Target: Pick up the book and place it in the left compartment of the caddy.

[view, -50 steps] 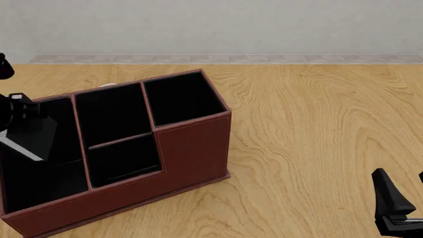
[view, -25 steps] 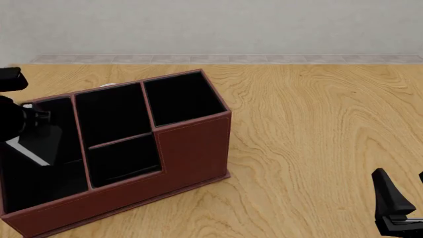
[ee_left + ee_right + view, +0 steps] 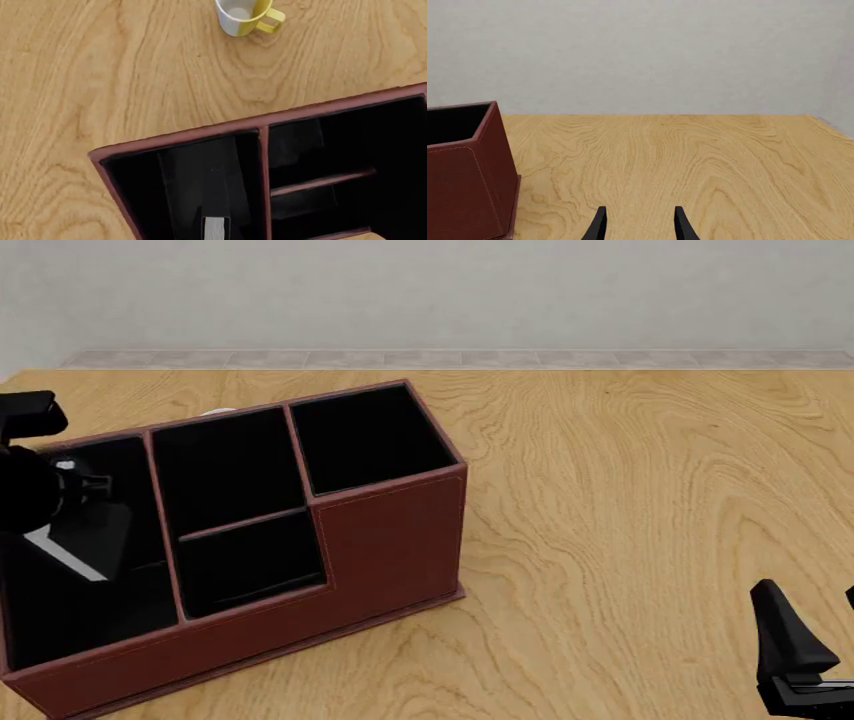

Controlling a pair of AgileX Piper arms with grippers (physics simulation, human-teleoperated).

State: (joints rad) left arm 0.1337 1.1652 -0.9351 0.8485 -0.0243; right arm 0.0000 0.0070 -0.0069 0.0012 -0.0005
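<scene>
The reddish-brown caddy [image 3: 387, 540] stands at the table's left, and a corner of it shows in the right wrist view [image 3: 467, 185]. The black book [image 3: 94, 525] hangs tilted inside the left compartment [image 3: 74, 615], white page edge down and to the left. My left gripper [image 3: 78, 488] is shut on its top, just above the compartment's rim. In the left wrist view the book [image 3: 200, 185] reaches down into that compartment [image 3: 137, 185] of the caddy [image 3: 200, 132]; the black fingers do not stand out there. My right gripper [image 3: 817, 640] is open and holds nothing at the front right, its fingertips apart [image 3: 639, 227].
A yellow and white mug [image 3: 243, 15] stands on the table behind the caddy; only a sliver of it [image 3: 218, 412] shows in the front view. The split middle pair and the tall square end section of the caddy lie right of the book. A wall bounds the table's far side.
My left arm has moved right and down, carrying the book lower into the left compartment. The right arm has not moved.
</scene>
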